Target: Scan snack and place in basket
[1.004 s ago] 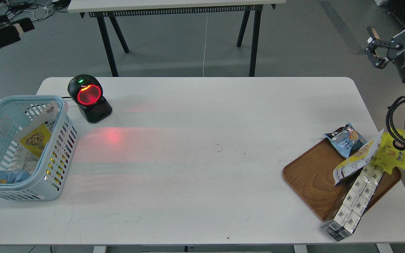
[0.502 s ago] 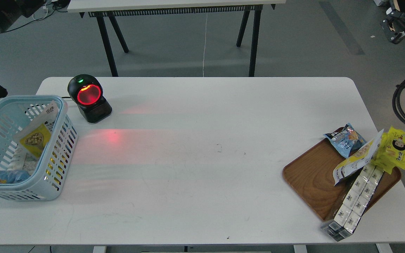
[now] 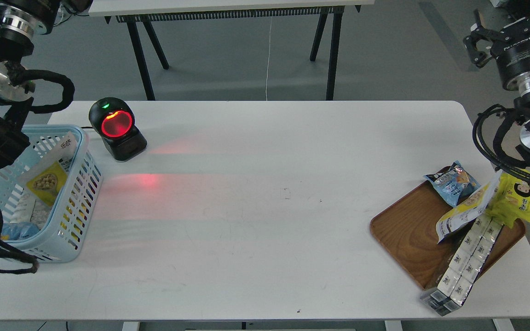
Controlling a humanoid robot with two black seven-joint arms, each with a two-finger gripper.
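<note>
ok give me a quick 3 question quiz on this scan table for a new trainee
1. True or false: the snack lies inside the basket.
2. Which thing glows red at the back left of the table?
A. the scanner
B. the wooden tray
C. the blue snack bag
3. Fill in: the long white multipack sticks out over the ____ edge of the tray.

Key
1. True: it leans against the basket's right wall.
2. A
3. Near (front): its lower end rests on the table.
</note>
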